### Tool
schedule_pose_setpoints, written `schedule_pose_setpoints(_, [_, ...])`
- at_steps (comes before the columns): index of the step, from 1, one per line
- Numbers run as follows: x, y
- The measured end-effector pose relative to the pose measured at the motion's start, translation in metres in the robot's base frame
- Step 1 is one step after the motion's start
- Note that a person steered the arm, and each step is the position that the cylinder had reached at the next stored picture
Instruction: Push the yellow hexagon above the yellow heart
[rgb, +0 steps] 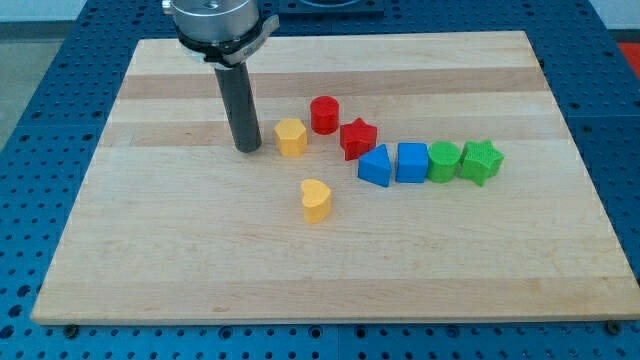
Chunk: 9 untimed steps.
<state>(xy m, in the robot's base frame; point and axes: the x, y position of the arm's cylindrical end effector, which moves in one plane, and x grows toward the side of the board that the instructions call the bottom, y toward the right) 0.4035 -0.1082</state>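
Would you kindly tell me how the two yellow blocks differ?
The hexagon is six-sided; the heart has a notched top. The hexagon sits higher in the view, just right of my tip; the heart sits lower, alone. The hexagon is near the red cylinder; the heart has no close neighbour. Both are yellow.

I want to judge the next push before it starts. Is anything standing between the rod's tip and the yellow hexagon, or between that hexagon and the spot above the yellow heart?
Nothing visible. My tip sits just to the view's left of the yellow hexagon, with bare board between. The yellow heart lies below and slightly right; the board above it is open. The red cylinder and red star stand further right.
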Motion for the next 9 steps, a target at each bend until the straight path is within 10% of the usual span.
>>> schedule_pose_setpoints(9, [0.007,0.034])
